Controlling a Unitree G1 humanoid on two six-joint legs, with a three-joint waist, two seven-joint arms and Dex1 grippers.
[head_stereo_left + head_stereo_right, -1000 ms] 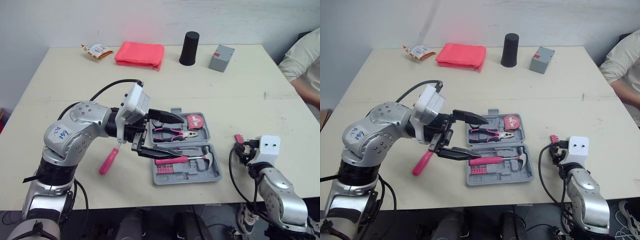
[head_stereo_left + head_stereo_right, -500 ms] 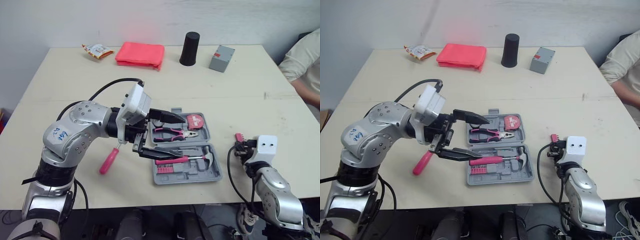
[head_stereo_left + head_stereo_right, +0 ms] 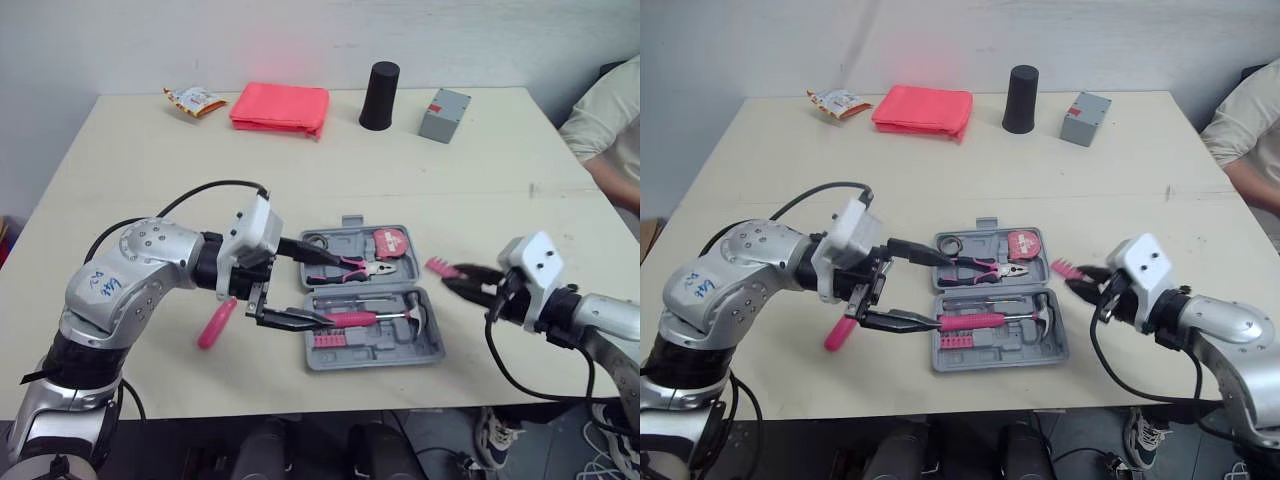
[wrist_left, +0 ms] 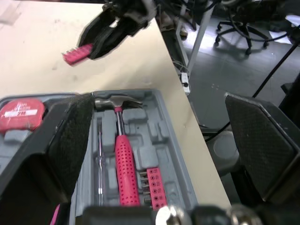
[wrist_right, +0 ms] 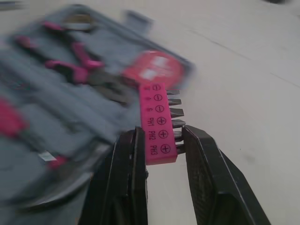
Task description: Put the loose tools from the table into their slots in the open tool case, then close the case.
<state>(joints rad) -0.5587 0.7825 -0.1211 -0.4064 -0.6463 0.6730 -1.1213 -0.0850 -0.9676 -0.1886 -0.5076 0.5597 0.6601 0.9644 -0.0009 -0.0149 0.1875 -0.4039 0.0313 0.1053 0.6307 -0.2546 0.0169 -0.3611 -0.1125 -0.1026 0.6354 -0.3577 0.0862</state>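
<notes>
Pretty plain room tbh: big pale beige table pushed up against a bare white wall, with a faint pinkish glow low on it. Past the table's edge there's grey floor and a black office chair.

One open grey plastic tool case. One pink-handled hammer, one pair of pink-handled pliers, one round red tape measure, one pink-handled screwdriver. Two pink plastic bit strips: first bit strip, second bit strip. One folded red cloth, one black cylindrical cup, one small grey box, one crumpled snack packet, one bench.
</notes>
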